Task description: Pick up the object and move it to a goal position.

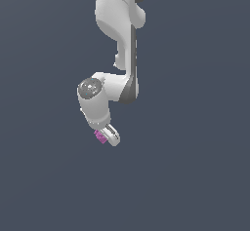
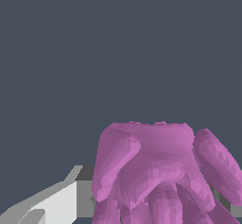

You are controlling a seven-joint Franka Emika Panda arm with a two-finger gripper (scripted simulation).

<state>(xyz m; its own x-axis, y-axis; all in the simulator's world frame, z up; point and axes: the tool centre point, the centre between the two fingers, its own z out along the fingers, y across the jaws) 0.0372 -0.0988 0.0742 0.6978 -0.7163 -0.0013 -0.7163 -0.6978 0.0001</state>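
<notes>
Filling both views is a flat, even slate-grey field with no edge, seam, shadow line or horizon, so it cannot be told from these pictures where a table would end and a room begin, or whether the grey is floor, wall or plain backdrop. It carries no texture or marking anywhere.

Against that grey, in the exterior view, the white arm [image 1: 119, 40] comes down from the top edge, bends at a dark-sided elbow and turns toward the exterior view's left into a rounded wrist housing with a speckled grey cap. Below the wrist sits the gripper [image 1: 108, 135], angled down and toward the exterior view's right.

The object [image 1: 100, 136], a small magenta-purple lump, sits at the tip of the gripper, touching its side toward the exterior view's left; it is much smaller than the wrist above it. Whether it rests on anything beneath cannot be told, since the grey around it gives no contact shadow.

In the wrist view the object [image 2: 160, 171] looms very close, its surface made of rounded, petal-like lobes. One pale grey finger [image 2: 52, 204] shows beside it, reaching up to the lump's edge. The jaws look pinched on the object, though only one finger is plainly visible.
</notes>
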